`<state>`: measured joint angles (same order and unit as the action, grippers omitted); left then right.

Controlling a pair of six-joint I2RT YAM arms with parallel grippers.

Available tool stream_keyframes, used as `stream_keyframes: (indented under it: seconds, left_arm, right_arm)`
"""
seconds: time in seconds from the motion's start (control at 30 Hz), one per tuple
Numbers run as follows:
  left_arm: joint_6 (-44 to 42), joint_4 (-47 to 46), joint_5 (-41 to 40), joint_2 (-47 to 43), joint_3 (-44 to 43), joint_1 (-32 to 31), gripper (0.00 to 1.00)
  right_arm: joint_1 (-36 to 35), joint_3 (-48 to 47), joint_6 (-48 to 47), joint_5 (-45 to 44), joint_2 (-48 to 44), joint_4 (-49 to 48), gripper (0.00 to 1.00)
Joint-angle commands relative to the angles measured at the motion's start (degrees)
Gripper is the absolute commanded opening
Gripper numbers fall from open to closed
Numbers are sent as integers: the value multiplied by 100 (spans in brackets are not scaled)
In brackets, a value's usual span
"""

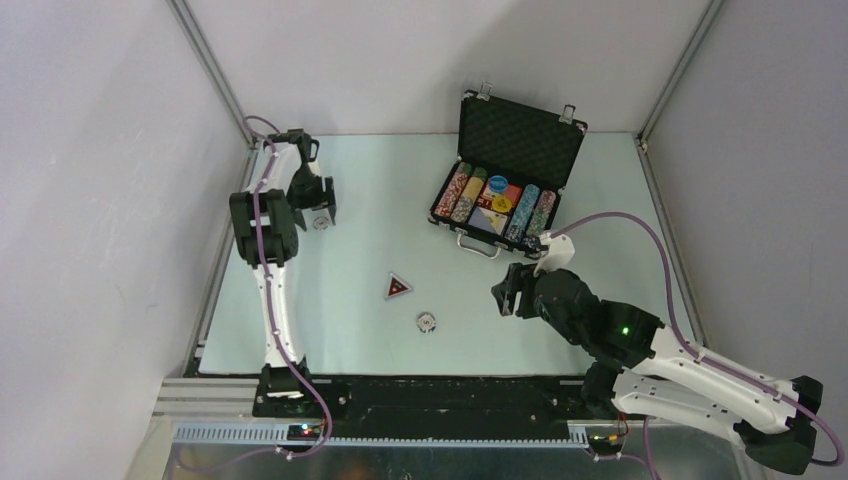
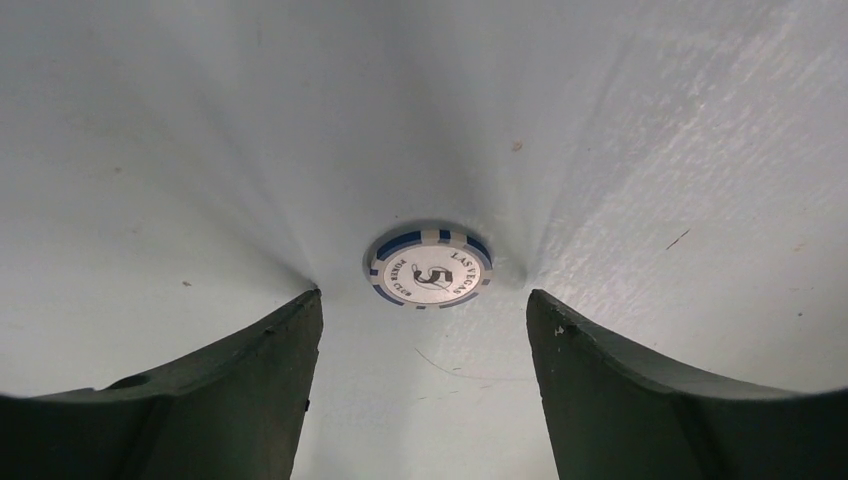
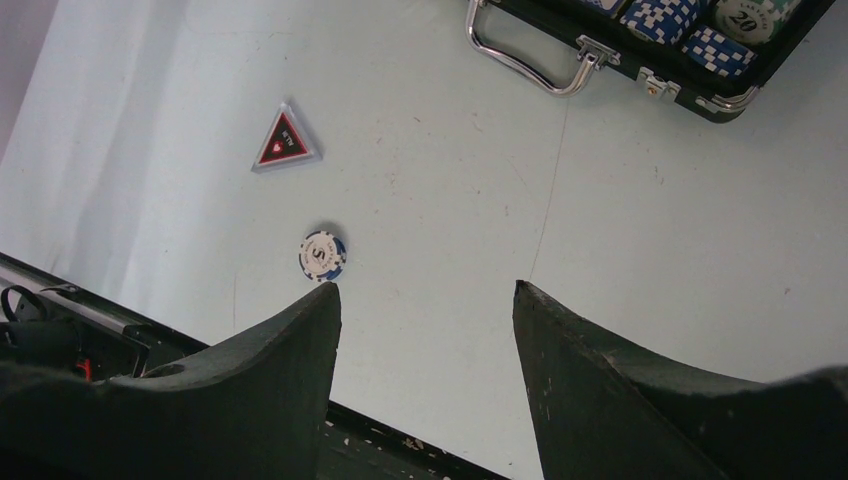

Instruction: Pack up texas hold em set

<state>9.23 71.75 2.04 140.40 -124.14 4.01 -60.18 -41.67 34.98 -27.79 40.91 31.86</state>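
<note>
While left gripper (image 2: 422,330) and right gripper (image 3: 427,300) stand open, only the left wrist view reads "5" on the far-left chip (image 2: 431,266).

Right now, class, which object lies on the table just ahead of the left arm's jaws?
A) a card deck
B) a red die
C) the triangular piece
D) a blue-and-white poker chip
D: the left wrist view shows a blue-and-white poker chip lying flat on the table, just beyond the open left jaws and untouched by them.
</note>
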Motion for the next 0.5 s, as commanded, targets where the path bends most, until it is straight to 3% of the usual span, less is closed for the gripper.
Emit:
stream_keyframes:
  seconds: [0.0,0.27,0.47]
  left_arm:
    - [-421,208,162,-32,23,47,79]
    - [-687,265,-562,19,98,23,80]
    - [-670,293,-675,355,-123,-122,82]
  right_arm:
    - [32,10,61,6,-74,-65,68]
    - [46,10,45,13,-99,-27,68]
    - [67,10,40,-14,-100,29,68]
